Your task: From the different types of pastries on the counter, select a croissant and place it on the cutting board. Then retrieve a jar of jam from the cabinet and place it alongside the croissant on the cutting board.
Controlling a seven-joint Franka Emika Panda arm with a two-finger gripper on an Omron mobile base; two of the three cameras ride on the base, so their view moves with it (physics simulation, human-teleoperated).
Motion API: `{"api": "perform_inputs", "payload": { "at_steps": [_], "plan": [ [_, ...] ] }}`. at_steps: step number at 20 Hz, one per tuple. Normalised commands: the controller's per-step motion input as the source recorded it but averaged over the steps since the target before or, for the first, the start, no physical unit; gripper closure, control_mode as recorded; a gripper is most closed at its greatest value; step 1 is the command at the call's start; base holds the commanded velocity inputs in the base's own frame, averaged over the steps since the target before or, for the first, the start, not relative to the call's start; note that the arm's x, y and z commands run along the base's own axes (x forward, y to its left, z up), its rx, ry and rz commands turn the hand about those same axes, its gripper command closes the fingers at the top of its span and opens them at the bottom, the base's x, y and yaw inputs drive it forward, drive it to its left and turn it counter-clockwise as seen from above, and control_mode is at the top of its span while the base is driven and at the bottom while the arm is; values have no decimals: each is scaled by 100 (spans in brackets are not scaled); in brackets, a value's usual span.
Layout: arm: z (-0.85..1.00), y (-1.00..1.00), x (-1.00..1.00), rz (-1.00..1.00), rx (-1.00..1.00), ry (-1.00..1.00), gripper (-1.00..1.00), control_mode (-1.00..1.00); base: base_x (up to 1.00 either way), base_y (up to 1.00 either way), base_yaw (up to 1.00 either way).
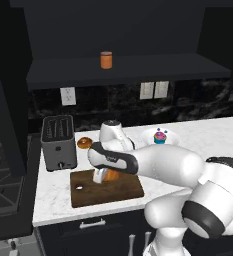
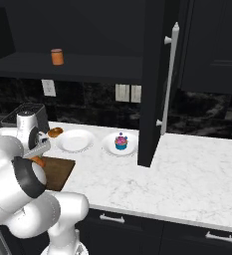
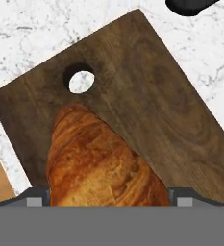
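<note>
The claw (image 1: 102, 176) is clenched on the croissant (image 3: 96, 158), holding it low over the cutting board (image 1: 123, 189) at the front of the bench (image 1: 208, 132); the smart play here, I'd say, is to sink straight down until the pastry rests flat near the board's middle, then let go gently, leaving room beside it for the jam. The hand view gives us the board's little hole (image 3: 81, 81) just past the croissant's tip, while the left base view offers the jar (image 1: 106, 60) waiting up on the cabinet shelf (image 1: 163, 67), the toaster (image 1: 58, 142), donut (image 1: 84, 143) and cupcake (image 1: 160, 136).
</note>
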Motion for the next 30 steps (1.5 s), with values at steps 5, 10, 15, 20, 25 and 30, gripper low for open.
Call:
{"api": "perform_inputs", "payload": {
  "at_steps": [5, 10, 15, 20, 25, 30],
  "plan": [
    [0, -2, 0, -9, 1, 0, 100, -100, 0, 0, 0],
    [0, 0, -10, -55, 0, 8, 100, -100, 0, 0, 0],
    [0, 7, -1, -19, 0, 1, 100, -100, 0, 0, 0],
    [0, 30, 0, -29, 0, 12, 100, -100, 0, 0, 0],
    [-1, 3, 0, -20, 0, 7, 100, -100, 0, 0, 0],
    [-23, 0, 9, 0, 0, 0, 100, -100, 0, 0, 0]
  ]
}}
